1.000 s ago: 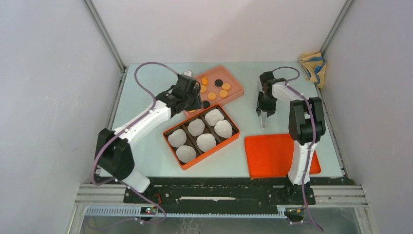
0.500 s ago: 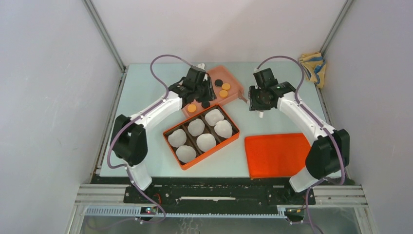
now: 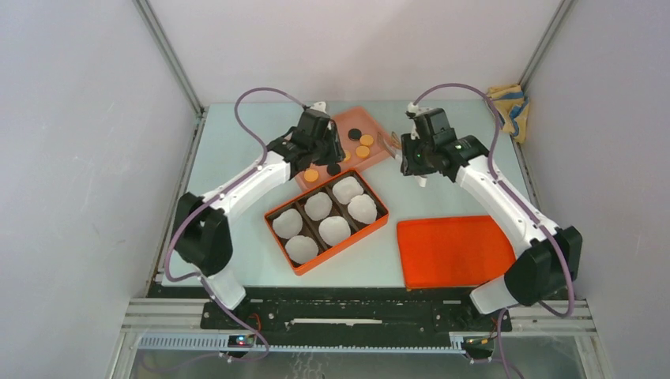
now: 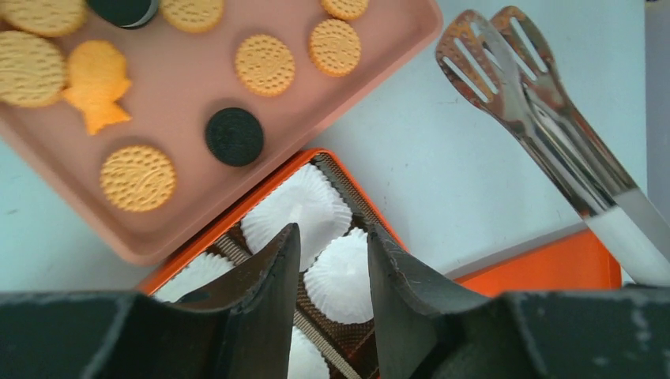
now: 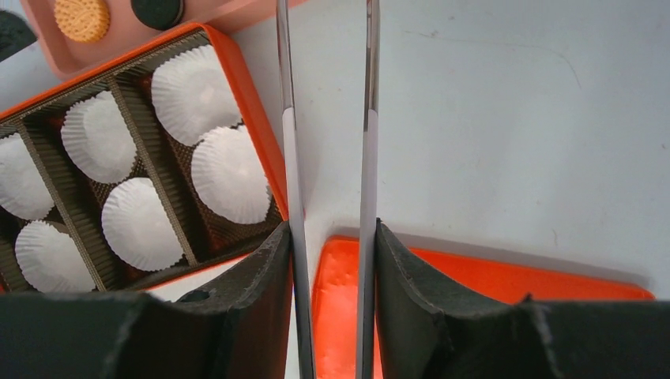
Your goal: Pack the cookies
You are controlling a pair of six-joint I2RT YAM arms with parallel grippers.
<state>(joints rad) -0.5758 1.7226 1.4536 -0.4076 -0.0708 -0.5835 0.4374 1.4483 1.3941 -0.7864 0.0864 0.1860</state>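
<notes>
**Desk:** What carries the scene, biggest first?

**Photographer:** A pale, smooth bench (image 3: 229,166), with a crumpled yellow-and-blue cloth (image 3: 506,109) at its far right corner. Near the right arm's base lies a flat orange lid (image 3: 454,251), glossy plastic with rounded corners. To its left, set at an angle, is an orange box (image 5: 257,126) lined with brown corrugated dividers. Just beyond the box is a shallow salmon-pink tray (image 4: 182,95) with a raised rim.

**Desk:** And the arms?

**Photographer:** The right end effector (image 5: 332,233) is clamped on metal tongs (image 4: 545,134), its dark fingers pressing the two polished arms from either side. The tongs' slotted, spoon-shaped tips hang over bare bench just beside the tray's right corner. The left end effector (image 4: 332,237) stands with its fingers apart and nothing between them, above the line where the box meets the tray.

**Desk:** The small things?

**Photographer:** Six white pleated paper cups (image 5: 195,92) sit in the box's compartments. The cookies (image 4: 265,65) lie on the pink tray. Most are round tan discs with stamped, dotted faces. There are also a couple of dark sandwich rounds and one orange piece with a lobed outline.
</notes>
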